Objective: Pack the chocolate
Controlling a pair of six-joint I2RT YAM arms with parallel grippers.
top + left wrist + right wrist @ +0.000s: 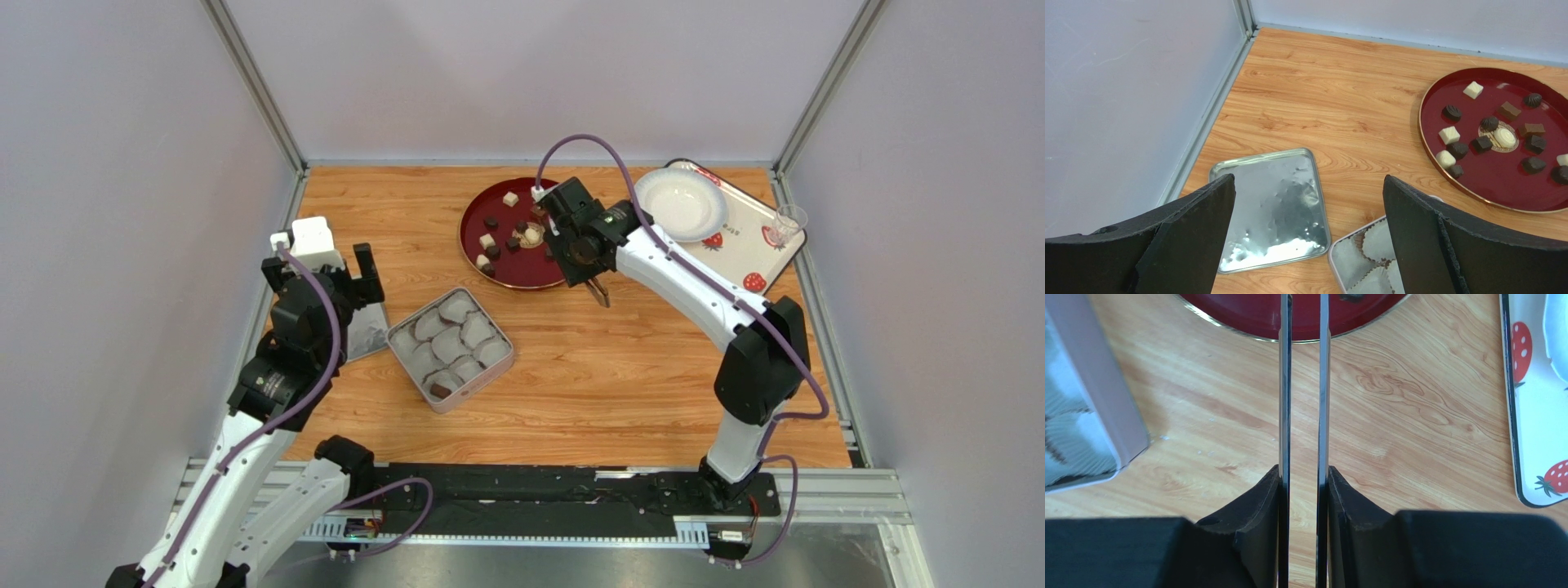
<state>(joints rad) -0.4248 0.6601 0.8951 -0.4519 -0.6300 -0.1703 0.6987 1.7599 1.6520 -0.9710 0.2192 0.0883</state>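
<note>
The chocolate (515, 227) lies as small dark and cream pieces on the red plate (472, 251); the left wrist view shows the pieces (1482, 144) on the plate (1499, 184) too. One dark piece (439, 390) sits in the open tin (450, 348) of paper cups. My right gripper (577, 239) (1304, 471) is shut on the long metal tongs (1284, 386), whose blades reach the plate's near rim (1247, 332); their tips are out of view. My left gripper (350, 288) (1309, 184) hangs open above the tin's lid (1272, 208).
The silver lid (368, 333) lies left of the tin (1364, 257). A strawberry-print tray (748, 245) at the back right carries a white bowl (681, 202) and a small glass (789, 223). Grey walls enclose the table on three sides.
</note>
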